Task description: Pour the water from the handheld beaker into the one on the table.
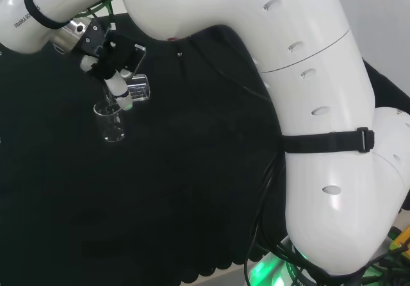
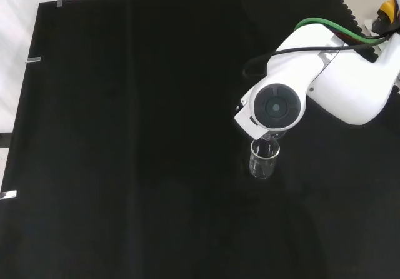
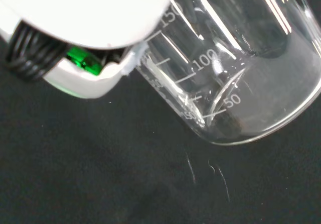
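A tabletop [image 2: 125,166] is seen draped in black cloth [image 1: 192,190], whose near edge in the head view is cut in small scallops. In the front view the cloth is shown held at its far and left edges by small metal clips [image 2: 34,59], and a pale surface is seen beyond those edges. A white wall is visible at the upper right of the head view, and a green glow is seen by the arm's base at the bottom of that view.

In the head view, the hand [image 1: 115,65] is seen at the upper left, black and white, with its fingers curled round a clear glass beaker [image 1: 138,88]. This handheld beaker is tipped on its side, with its mouth directed down toward a second clear beaker [image 1: 112,122] that stands upright on the cloth just below and to the left of it. Whether the two rims touch cannot be told.

In the front view, the standing beaker [image 2: 263,160] is seen right of centre, directly below the arm's white link with its round grey cap [image 2: 275,107]; the hand is covered by that link. A green cable [image 2: 337,30] is seen running along the arm at the upper right.

In the wrist view, the tilted beaker [image 3: 235,73] is seen close up, with printed graduation marks on its wall, above black cloth. No water level can be made out in either vessel.
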Available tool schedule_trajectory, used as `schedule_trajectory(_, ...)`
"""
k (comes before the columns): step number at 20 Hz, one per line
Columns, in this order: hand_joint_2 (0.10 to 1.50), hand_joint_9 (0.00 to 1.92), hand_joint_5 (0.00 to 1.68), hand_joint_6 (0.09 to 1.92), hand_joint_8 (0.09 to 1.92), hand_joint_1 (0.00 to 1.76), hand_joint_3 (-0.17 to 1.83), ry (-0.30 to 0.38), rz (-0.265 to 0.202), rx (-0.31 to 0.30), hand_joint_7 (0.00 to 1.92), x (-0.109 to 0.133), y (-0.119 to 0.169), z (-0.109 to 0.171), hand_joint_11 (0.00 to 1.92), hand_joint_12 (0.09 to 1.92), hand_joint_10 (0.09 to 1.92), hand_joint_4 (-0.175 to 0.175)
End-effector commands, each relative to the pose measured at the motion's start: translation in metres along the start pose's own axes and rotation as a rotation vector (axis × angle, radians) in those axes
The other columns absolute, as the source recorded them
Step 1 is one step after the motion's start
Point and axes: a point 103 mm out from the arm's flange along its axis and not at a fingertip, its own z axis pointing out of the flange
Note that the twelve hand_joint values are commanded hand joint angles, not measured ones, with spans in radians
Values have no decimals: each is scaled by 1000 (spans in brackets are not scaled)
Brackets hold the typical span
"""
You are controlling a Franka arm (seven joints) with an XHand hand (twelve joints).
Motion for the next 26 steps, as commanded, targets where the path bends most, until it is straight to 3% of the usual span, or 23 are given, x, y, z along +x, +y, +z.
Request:
schedule_trajectory(1,590,1585,1371,443,544,1435,654,-19,6,15,1374,4,1,-2,1358,652,87,-175)
schedule_trajectory(26,589,1587,1372,442,538,1435,655,-55,33,65,1374,4,1,-6,1359,646,87,-175)
